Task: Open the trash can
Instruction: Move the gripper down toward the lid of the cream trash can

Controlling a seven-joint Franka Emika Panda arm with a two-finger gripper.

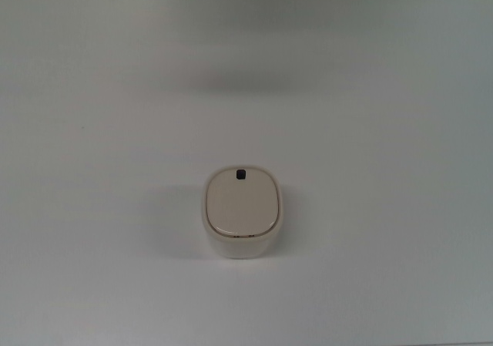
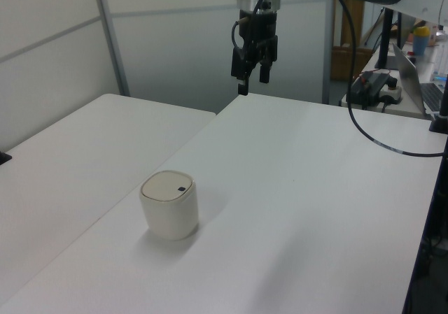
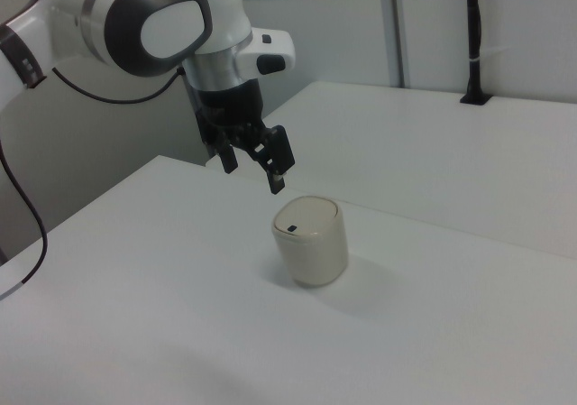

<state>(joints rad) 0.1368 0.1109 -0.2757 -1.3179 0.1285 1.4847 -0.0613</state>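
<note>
White table: bare surface on every side of the trash can, near edge cut off in the top view. Trash can: cream, rounded, lid down; just below centre in the top view, dark button at 12 o'clock on the lid. Gripper: raised well clear of the table, fingers spread with a gap between; at 1 o'clock from the can in the left view, 10 o'clock in the right view. Only fingertips at the top edge of the top view. Arm cut off at frame edges.
</note>
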